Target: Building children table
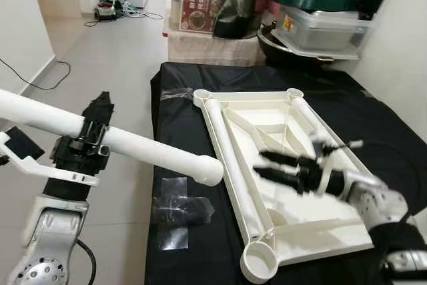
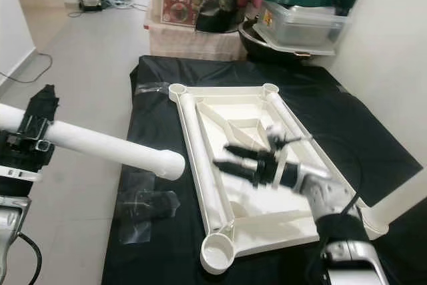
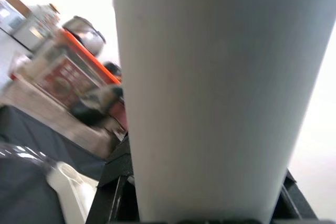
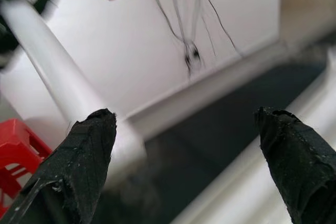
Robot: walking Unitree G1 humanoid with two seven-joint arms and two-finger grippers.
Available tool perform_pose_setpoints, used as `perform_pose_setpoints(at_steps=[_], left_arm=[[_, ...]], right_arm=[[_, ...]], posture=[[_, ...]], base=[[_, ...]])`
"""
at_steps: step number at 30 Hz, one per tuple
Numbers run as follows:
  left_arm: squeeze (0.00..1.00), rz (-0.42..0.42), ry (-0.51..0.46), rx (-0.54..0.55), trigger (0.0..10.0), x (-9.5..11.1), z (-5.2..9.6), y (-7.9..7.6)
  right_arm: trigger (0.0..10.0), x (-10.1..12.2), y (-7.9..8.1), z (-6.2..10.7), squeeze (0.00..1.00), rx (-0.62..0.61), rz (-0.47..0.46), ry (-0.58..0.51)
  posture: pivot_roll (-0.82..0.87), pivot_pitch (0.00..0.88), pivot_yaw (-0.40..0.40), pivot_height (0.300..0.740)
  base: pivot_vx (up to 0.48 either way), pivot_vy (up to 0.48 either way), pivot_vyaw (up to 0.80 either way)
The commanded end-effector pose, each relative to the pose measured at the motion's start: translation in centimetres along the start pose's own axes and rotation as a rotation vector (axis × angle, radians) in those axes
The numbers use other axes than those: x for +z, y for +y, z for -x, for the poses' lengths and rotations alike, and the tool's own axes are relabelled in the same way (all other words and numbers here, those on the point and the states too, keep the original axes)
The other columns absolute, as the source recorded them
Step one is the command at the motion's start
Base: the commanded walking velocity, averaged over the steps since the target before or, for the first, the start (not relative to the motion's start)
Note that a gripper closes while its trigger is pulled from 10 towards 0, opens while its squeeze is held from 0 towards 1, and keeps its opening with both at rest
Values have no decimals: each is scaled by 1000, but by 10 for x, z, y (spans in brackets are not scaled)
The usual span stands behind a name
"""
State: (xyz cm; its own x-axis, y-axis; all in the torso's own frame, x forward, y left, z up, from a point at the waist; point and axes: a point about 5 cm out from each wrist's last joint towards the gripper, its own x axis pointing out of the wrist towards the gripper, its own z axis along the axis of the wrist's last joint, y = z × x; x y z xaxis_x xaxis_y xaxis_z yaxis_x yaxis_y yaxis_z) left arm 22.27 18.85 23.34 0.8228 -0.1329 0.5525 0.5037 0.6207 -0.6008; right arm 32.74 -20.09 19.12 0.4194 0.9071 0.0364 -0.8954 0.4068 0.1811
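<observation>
White plastic tabletop (image 1: 280, 165) lies upside down on the black cloth (image 1: 180, 98) in the left eye view, a corner socket (image 1: 259, 261) nearest the camera. The left gripper (image 1: 90, 139) clamps a white table leg (image 1: 153, 151), whose free end hangs over the cloth's edge just short of the tabletop. The right gripper (image 1: 280, 168) hovers above the tabletop's ribbed middle, fingers parted. A crumpled plastic wrapper (image 1: 177, 211) lies on the cloth.

Left wrist view: the leg (image 3: 210, 93) runs between the jaws.

Right wrist view: both fingertips (image 4: 79, 166) stand wide apart, holding nothing.
</observation>
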Motion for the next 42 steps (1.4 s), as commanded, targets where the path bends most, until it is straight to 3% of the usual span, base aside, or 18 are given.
perform_pose_setpoints(at_steps=[1, 2, 3, 5, 6, 8, 9, 17, 27, 31, 37, 40, 42], left_arm=[[0, 5, 31, -32, 0, -6, -3, -3], [0, 8, 44, -43, 0, -8, -3, -4], [0, 11, 63, -59, 0, -10, -3, -6], [0, 13, 75, -69, 0, -12, -3, -7], [0, 10, 89, -79, 0, -14, -3, -8], [0, 9, 101, -90, 0, -17, -3, -11], [0, 9, 104, -92, 0, -18, -4, -11], [0, 7, 123, -100, 0, -22, -3, -13], [0, -17, 210, -137, 0, -36, 1, -17], [0, -26, 229, -141, 0, -40, 1, -18], [0, -42, 245, -136, 0, -43, 1, -16], [0, -41, 248, -133, 0, -45, 1, -15], [0, -37, 259, -148, 0, -50, -2, -17]], right_arm=[[10000, 13, 6, -10, 1000, 42, 46, -23], [10000, 20, 10, -16, 1000, 72, 77, -25], [10000, 25, 16, -25, 0, 108, 126, -6], [10000, 28, 21, -31, 0, 132, 158, 8], [10000, 27, 23, -41, 0, 121, 205, 57], [10000, 26, 28, -65, 0, 100, 206, 124], [10000, 28, 35, -75, 0, 137, 158, 151], [10000, 32, 49, -84, 0, 224, 128, 233], [10000, 19, 76, -97, 0, 345, 45, 414], [10000, 12, 87, -97, 0, 385, 39, 449], [10000, 11, 90, -101, 0, 391, 41, 456], [10000, 4, 96, -108, 0, 403, 57, 470], [10000, -24, 102, -124, 0, 377, 138, 547]], posture=[[58, 0, -78, 740], [58, 0, -79, 740], [60, 0, -80, 740], [61, 0, -81, 740], [65, 0, -84, 740], [68, 0, -85, 740], [68, 0, -85, 740], [74, 0, -91, 740], [84, 0, -107, 740], [90, 0, -108, 740], [89, 0, -109, 740], [81, 0, -102, 740], [88, 0, -102, 740]], base=[[0, 0, 0], [0, 0, 0], [0, 0, 0], [0, 0, 0], [0, 0, 0], [0, 0, 0], [0, 0, 0], [0, 0, 0], [0, 0, 0], [0, 0, 0], [0, 0, 0], [0, 0, 0], [0, 0, 0]])
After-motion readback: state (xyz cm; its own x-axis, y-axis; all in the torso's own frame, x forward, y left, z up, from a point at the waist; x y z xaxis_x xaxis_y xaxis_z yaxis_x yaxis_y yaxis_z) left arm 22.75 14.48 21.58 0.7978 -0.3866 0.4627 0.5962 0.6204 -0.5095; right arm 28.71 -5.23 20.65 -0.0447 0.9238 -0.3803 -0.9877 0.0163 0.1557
